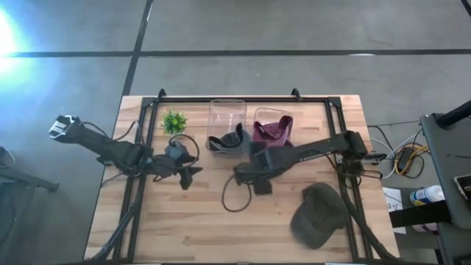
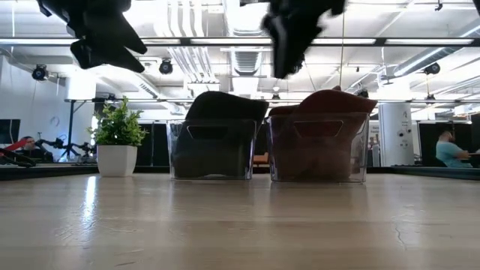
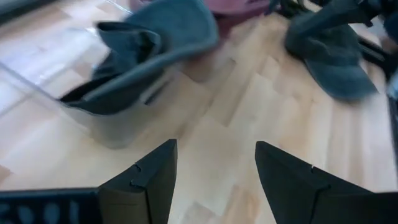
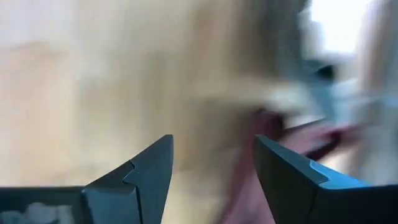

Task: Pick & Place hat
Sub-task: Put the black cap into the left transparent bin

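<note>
Fingers half open on both arms, one cap left on the table

Fingers of the right gripper [image 1: 241,175] stand half open and hold nothing; its wrist view shows only blurred wood and a streak of maroon between them. This gripper hangs above the table just in front of the two clear plastic bins. The left gripper [image 1: 193,174] is likewise half open and empty, waiting in front of the left clear bin [image 1: 227,109].

Taking that left bin as the landmark: a dark grey cap [image 1: 224,141] lies draped over its front rim, partly inside. Just to its right stands the second clear bin [image 1: 273,112], holding a maroon cap [image 1: 271,131]. A small green potted plant [image 1: 174,121] sits just to its left. Well to its right and nearer the table's front edge lies an olive-green cap [image 1: 318,214], flat on the light wooden table [image 1: 184,228].

Judging from this, a release looks just finished, and the olive cap is the next hat. That calls for the right arm to swing back over it and descend.

Count: three caps, two bins, one plant, two arms.
</note>
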Available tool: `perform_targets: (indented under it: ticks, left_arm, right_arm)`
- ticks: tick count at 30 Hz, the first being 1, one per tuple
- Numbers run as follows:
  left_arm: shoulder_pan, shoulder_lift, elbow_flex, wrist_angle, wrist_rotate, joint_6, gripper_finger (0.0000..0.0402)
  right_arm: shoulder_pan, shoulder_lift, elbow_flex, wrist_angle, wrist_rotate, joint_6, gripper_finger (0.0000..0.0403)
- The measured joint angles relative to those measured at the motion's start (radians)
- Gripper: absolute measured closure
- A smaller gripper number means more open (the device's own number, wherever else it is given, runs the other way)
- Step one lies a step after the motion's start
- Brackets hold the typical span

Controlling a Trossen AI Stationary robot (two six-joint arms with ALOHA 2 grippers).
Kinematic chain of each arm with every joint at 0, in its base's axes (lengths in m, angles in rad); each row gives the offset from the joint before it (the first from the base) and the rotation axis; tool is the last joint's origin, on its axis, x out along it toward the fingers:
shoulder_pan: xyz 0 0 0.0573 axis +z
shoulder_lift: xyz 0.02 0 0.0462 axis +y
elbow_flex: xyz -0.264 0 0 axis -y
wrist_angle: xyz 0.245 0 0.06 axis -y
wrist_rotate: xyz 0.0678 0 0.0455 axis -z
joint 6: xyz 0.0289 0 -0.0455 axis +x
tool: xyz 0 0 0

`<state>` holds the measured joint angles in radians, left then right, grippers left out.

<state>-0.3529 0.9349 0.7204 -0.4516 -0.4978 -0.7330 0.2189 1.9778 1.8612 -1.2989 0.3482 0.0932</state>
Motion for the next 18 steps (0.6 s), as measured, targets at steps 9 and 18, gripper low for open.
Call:
perform_targets:
  ticks: [9, 18]
  left_arm:
    - [-0.005, 0.045, -0.005, 0.05, 0.167, 0.124, 0.0191]
    - [-0.012, 0.104, -0.005, 0.059, 0.25, 0.184, 0.0191]
  right_arm:
    - [0.194, 0.006, -0.142, -0.056, -0.403, 0.359, 0.0188]
    - [0.42, 0.034, -0.198, -0.027, -0.523, 0.724, 0.0188]
